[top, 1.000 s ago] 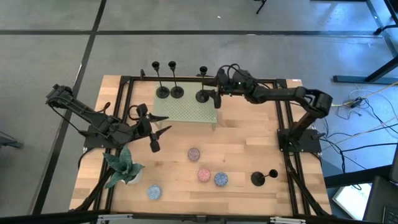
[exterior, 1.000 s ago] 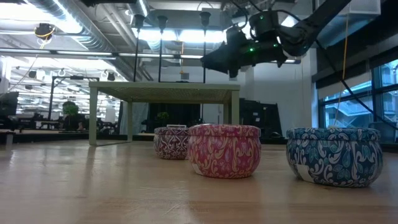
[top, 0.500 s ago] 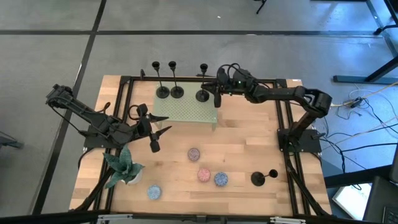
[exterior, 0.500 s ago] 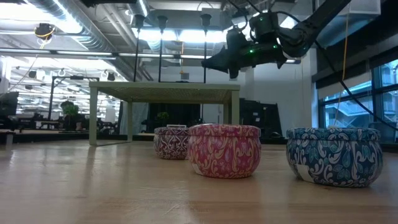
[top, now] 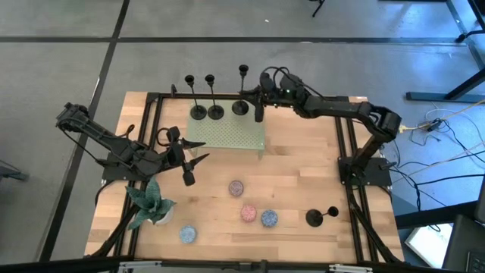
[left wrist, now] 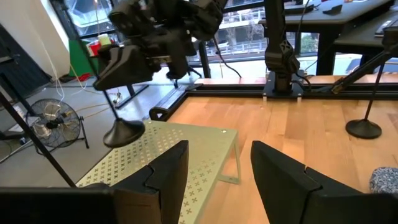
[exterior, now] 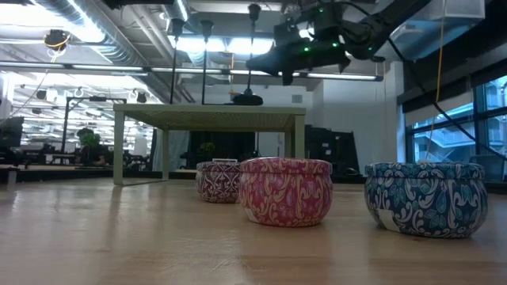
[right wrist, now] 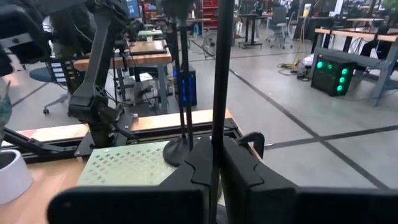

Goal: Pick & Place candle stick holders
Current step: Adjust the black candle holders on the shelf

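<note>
Wooden bench (top: 303,174), far edge: pale green perforated metal stand (top: 227,135). Right gripper (top: 256,105) clamps slim black candle stick holder (top: 241,106) by its stem, base lifted above stand. Left gripper (top: 191,161) half-open, near bench's left edge.

Dark jointed arms, black cables, green lights.

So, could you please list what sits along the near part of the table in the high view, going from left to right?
Potted plant → blue candle → pink candle → second blue candle → lone black candle stick holder.
</note>
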Robot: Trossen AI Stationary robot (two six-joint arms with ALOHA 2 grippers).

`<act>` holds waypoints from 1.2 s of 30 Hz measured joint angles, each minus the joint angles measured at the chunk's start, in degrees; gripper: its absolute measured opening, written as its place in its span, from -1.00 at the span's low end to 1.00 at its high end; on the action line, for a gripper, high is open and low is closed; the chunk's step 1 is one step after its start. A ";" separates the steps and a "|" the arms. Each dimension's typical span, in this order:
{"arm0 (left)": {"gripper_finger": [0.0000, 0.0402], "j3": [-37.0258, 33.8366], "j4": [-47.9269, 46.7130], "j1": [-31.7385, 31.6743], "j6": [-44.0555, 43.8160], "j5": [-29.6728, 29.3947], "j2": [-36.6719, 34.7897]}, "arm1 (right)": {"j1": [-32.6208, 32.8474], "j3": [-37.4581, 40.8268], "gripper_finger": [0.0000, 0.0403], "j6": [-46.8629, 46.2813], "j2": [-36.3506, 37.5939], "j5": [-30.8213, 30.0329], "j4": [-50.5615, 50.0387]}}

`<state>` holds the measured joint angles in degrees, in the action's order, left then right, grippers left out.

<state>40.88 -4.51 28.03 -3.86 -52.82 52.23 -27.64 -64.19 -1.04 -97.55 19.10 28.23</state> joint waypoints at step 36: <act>-0.15 0.00 0.00 0.00 -0.04 0.22 0.02 | 1.75 -4.98 -0.81 2.78 -7.99 -1.77 -2.71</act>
<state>40.88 -4.52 28.03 -3.90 -52.60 52.25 -25.89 -69.17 1.74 -105.54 17.32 25.52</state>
